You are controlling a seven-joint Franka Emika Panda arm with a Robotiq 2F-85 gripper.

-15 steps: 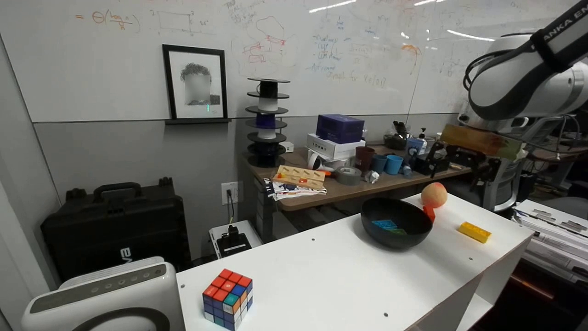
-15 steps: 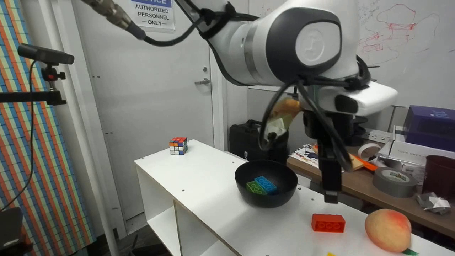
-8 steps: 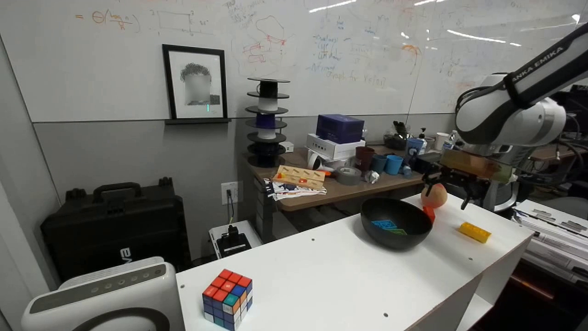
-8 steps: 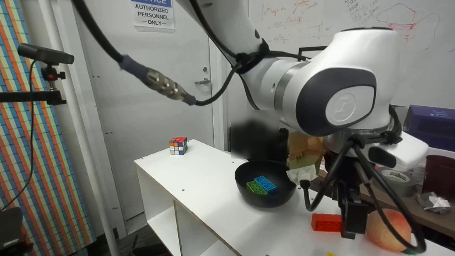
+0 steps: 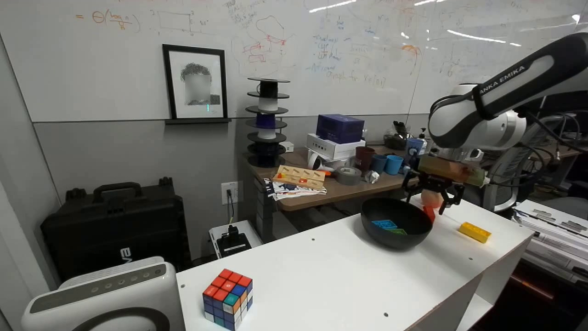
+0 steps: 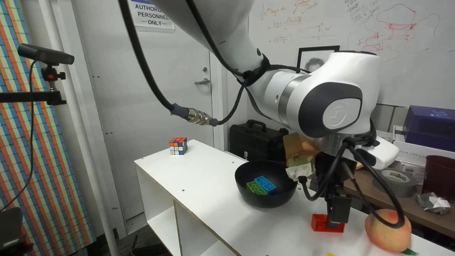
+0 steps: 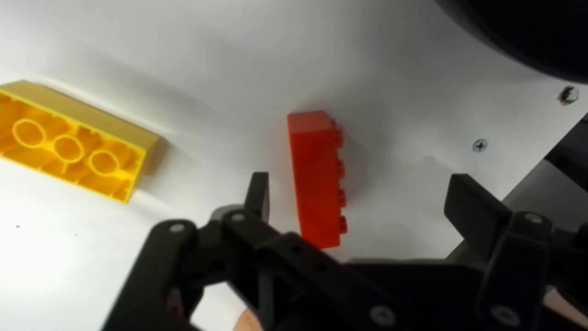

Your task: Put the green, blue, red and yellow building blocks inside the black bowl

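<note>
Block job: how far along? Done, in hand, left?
Done: green block and blue block lie inside the black bowl. In hand: nothing gripped; the open claw is at the red block, likely the next pick. Left: red block and yellow block, both on the white tabletop.

The black bowl [image 5: 406, 215] holds a blue block [image 5: 384, 224] and a green block [image 5: 398, 231].

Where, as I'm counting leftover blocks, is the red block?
In the wrist view, the red block shows mid-picture on the white tabletop, between the open fingers, right of the yellow block, with the black bowl at upper right.
</note>
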